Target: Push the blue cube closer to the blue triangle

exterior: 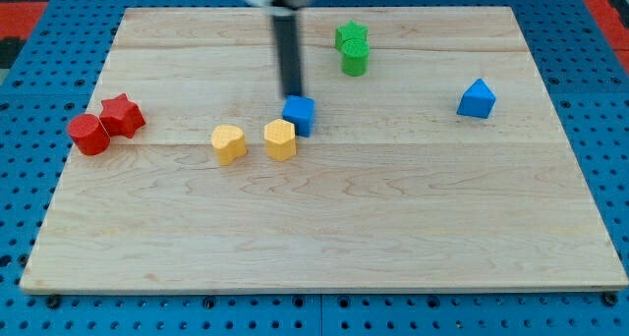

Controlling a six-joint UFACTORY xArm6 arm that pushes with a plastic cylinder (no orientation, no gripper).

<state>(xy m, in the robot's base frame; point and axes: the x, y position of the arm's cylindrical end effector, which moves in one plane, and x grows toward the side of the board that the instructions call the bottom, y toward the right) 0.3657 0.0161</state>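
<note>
The blue cube [300, 114] sits near the middle of the wooden board [324, 238], touching a yellow block [280, 140] at its lower left. The blue triangle [477, 99] lies far to the view's right, at about the same height. My rod comes down from the view's top and my tip [294, 95] ends just above the cube's upper left edge, touching it or nearly so.
A second yellow block [229, 143] lies left of the first. A red star [122, 114] and red cylinder [89, 135] sit at the board's left edge. A green star [350, 34] and green cylinder [355, 58] stand near the top, right of the rod.
</note>
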